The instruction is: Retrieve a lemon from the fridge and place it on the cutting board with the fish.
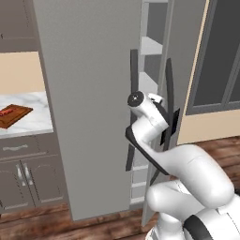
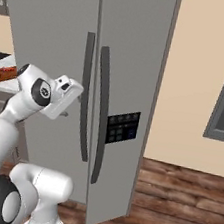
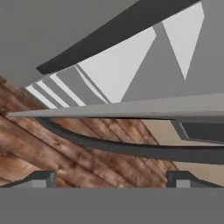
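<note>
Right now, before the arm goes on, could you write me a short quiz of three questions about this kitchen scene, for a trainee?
1. True or false: the right door of the fridge stands slightly ajar.
2. What lies on the cutting board? A) a lemon B) a red fish C) nothing
3. Fill in: in the hand view, the tips of the pincer stand wide apart, so it is ____.

Key: 1. True; shelves show through the gap beside the handles. 2. B, the fish. 3. open.
</note>
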You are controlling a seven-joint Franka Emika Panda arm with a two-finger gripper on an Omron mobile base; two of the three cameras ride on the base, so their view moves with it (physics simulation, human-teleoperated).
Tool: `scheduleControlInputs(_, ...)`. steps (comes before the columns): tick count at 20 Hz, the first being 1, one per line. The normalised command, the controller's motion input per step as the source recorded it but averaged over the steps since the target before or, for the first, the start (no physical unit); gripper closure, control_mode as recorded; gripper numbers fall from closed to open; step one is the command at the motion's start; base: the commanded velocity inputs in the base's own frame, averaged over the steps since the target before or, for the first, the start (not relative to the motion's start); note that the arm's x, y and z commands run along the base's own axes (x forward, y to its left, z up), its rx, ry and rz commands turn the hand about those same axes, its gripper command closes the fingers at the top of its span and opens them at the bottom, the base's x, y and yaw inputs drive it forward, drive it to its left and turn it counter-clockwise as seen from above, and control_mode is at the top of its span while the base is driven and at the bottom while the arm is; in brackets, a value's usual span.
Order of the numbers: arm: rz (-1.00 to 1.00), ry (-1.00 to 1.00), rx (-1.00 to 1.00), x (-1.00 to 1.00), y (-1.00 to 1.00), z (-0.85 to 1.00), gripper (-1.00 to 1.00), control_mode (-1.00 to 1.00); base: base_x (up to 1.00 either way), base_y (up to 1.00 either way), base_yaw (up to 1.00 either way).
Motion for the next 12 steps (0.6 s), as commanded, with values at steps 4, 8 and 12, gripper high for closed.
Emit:
scheduleControlInputs(4,0.13,-0.03,0.0,0.46,0.0,-0.29,-1.0,-1.0,0.0,0.0,0.0)
scheduleControlInputs(8,0.13,-0.02,0.0,0.36,-0.08,-0.18,-1.0,-1.0,0.0,0.0,0.0)
scheduleControlInputs(12,0.09,0.0,0.0,0.11,-0.3,-0.03,-1.0,-1.0,0.0,0.0,0.0)
